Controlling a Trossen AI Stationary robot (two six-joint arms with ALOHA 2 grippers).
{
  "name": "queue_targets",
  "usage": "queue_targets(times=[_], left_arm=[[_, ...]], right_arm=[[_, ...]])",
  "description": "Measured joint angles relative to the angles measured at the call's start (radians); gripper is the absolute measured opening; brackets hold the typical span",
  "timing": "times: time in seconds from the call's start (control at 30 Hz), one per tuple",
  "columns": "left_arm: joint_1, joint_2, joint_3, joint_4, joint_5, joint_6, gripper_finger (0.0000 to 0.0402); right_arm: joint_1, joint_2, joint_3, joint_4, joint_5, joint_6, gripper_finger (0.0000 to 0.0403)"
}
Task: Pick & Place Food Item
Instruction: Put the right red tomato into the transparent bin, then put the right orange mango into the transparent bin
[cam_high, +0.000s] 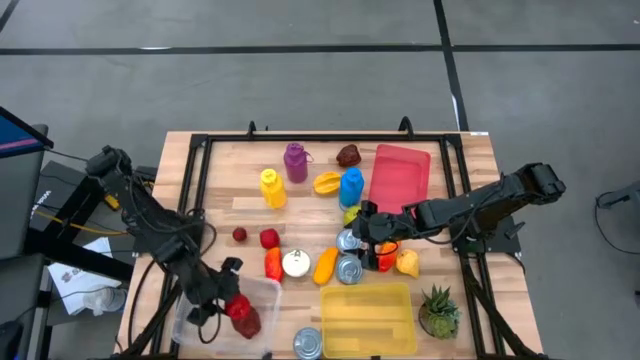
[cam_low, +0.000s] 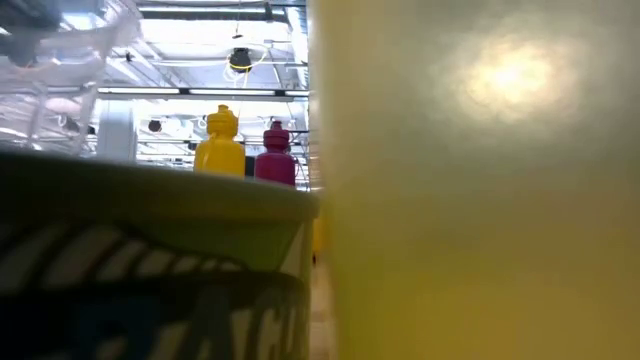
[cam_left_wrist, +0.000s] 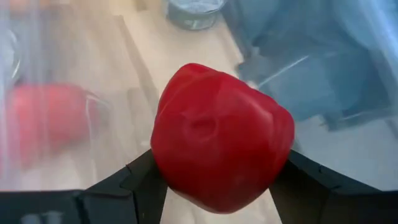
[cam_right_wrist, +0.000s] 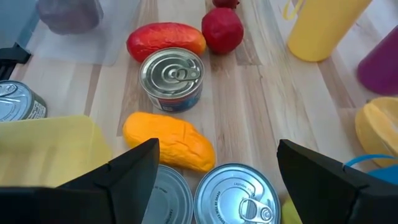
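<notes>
A red pepper-like food item (cam_left_wrist: 221, 134) sits between the fingers of my left gripper (cam_high: 222, 302), which is shut on it. It hangs over a clear plastic container (cam_high: 262, 292) at the table's near left. My right gripper (cam_right_wrist: 217, 155) stands open at mid-table above two cans (cam_right_wrist: 233, 196), touching nothing. Beyond it an orange mango (cam_right_wrist: 168, 142), another can (cam_right_wrist: 172, 78) and a red-orange fruit (cam_right_wrist: 165, 38) lie on the wood. My left gripper pinches the red food item between its two fingers (cam_left_wrist: 140, 183), which press on two opposite sides of it (cam_left_wrist: 168, 168). The fingers slant down from the table's far left. The item is lifted clear, above the clear container.
A red tray (cam_high: 400, 175) lies at the far right and a yellow tray (cam_high: 368, 318) at the near middle. A small plant (cam_high: 437, 312) and a can (cam_high: 308, 343) flank the yellow tray. Yellow (cam_high: 272, 188), purple (cam_high: 296, 162) and blue (cam_high: 351, 186) bottles stand at the far middle.
</notes>
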Motion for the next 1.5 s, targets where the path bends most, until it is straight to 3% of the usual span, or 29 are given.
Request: queue_targets(times=[0.17,0.37,0.77,0.87,1.03,1.1,1.23,1.5], left_arm=[[0.005,0.051,-0.002,-0.010,-0.028,-0.010,0.0256],[0.001,0.019,-0.004,-0.021,-0.047,-0.021,0.0304],[-0.037,-0.067,0.071,-0.013,-0.082,0.015,0.0286],[-0.039,-0.100,0.077,0.011,-0.162,0.076,0.0280],[-0.039,-0.138,0.077,0.043,-0.497,0.204,0.0273],[-0.031,-0.140,0.069,0.085,-0.571,0.268,0.0273],[0.038,-0.140,-0.011,0.317,-0.548,0.391,0.0275],[0.254,-0.140,-0.205,0.682,-0.370,0.506,0.0275]], right_arm=[[0.001,0.000,0.000,-0.021,-0.001,0.000,0.0311],[0.007,0.000,0.000,-0.030,0.000,0.001,0.0311],[0.033,0.000,0.000,-0.045,0.003,0.000,0.0311],[0.036,0.000,0.000,-0.101,0.003,0.000,0.0311],[0.035,0.000,0.000,-0.265,0.002,0.008,0.0311],[0.037,0.000,0.000,-0.319,0.000,0.010,0.0311],[0.055,0.000,0.000,-0.421,-0.009,0.018,0.0311],[0.082,0.000,0.000,-0.593,-0.023,-0.010,0.0311]])
